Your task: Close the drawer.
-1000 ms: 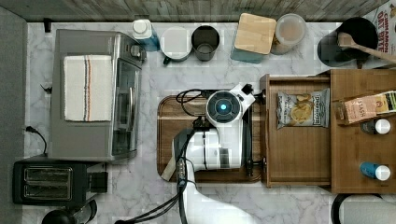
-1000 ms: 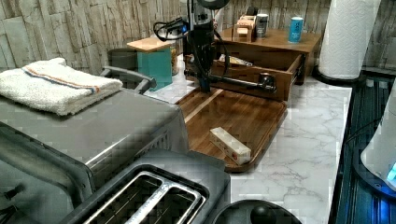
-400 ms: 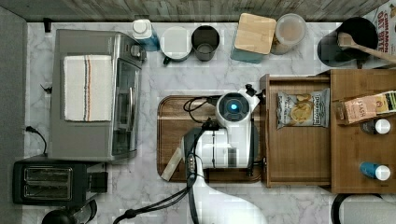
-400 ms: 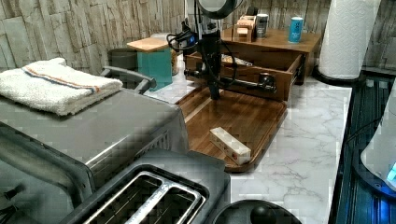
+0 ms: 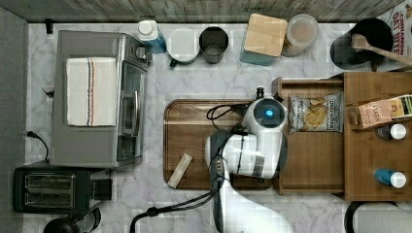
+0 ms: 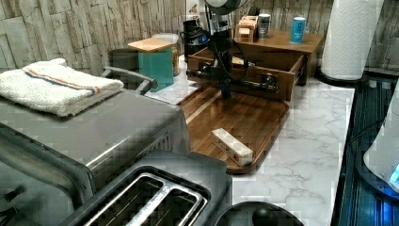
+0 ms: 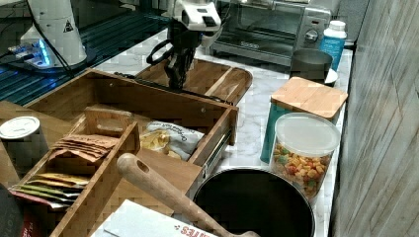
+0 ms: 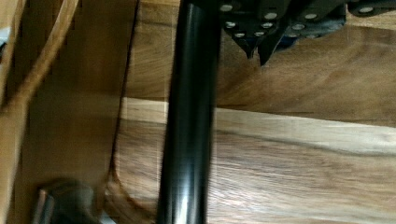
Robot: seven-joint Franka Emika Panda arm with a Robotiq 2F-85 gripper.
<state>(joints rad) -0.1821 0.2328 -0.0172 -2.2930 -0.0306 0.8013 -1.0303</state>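
On marble counter, open drawer holds chip bag.

top: overhead | left, right: low, opposed | wrist: close on board

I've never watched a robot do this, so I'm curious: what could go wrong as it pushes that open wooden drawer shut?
The gripper sits at the drawer front, beside the black handle bar; a push there might slip off the bar.

The chip bag lies loose inside; a hard shove could slide it.

The arm's cable loops beside the drawer front and might snag.
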